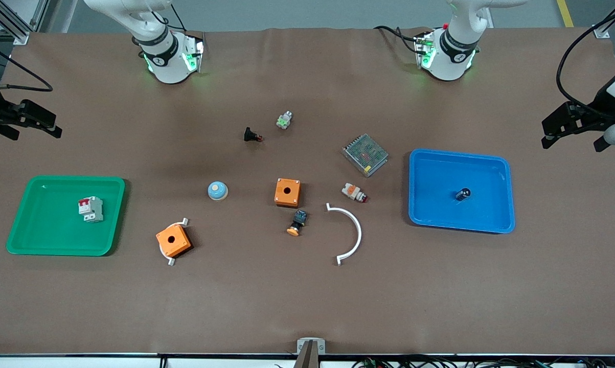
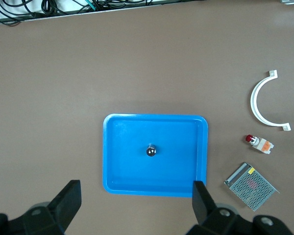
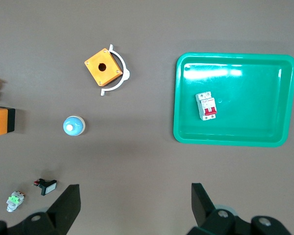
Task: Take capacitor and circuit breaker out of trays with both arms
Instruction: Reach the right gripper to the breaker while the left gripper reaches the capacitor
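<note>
Both grippers open and raised, nothing lifted yet.

The left gripper [image 1: 573, 128] hangs with its jaws spread wide over the table edge at the left arm's end, above the blue tray [image 1: 501, 168]; the right gripper [image 1: 28, 120] hangs equally wide over the right arm's end, above the green tray [image 1: 31, 235]. The capacitor [image 1: 462, 194] stands in the middle of the blue tray, and the circuit breaker [image 1: 90, 209] lies in the green tray. I judge this the opening step: each arm must descend over its own tray, centre its fingers around the part and close. Counted: two trays, one capacitor, one breaker, two orange boxes [image 1: 287, 192], two white curved brackets [image 1: 356, 230], one mesh box [image 1: 365, 154], one blue dome [image 1: 218, 190].
</note>
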Robot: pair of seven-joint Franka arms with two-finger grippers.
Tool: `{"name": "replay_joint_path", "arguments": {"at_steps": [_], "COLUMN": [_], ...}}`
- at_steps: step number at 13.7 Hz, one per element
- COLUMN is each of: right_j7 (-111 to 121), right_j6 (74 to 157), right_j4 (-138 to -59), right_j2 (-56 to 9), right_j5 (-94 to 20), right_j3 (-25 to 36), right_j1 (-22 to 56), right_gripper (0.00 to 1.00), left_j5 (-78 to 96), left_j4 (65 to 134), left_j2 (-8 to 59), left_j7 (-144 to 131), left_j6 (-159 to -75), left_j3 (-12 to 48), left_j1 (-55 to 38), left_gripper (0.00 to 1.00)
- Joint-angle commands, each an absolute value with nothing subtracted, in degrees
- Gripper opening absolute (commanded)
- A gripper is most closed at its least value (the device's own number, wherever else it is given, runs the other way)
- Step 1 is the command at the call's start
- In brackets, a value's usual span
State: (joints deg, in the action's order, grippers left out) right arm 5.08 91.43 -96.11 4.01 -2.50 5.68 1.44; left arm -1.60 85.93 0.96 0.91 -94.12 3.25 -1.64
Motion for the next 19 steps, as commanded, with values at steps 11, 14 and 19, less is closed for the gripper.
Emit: {"name": "replay_joint_path", "arguments": {"at_steps": [11, 14, 19], "right_j7": [4.0, 5.0, 14.0], "right_j6": [98.1, 109.1, 118.1], "right_j4": [-99.7, -106.8, -107.1], "right_j2": [-0.5, -2.9, -12.4], "right_j5": [2.2, 3.1, 5.2], "right_j3": [5.6, 5.7, 5.8], "right_j1": [1.4, -0.5, -4.6], "right_gripper": [1.00, 1.00, 1.00], "left_j5": [-0.7, -1.5, -1.7], "left_j4": [91.2, 101.6, 115.4], "left_j2": [9.8, 10.5, 13.5], "left_j7": [1.9, 3.1, 3.6], "left_j6": [-93.1, -104.8, -121.9], "left_j3": [3.1, 3.1, 3.2], "left_j1": [-0.7, -0.6, -1.1], "left_gripper": [1.00, 1.00, 1.00]}}
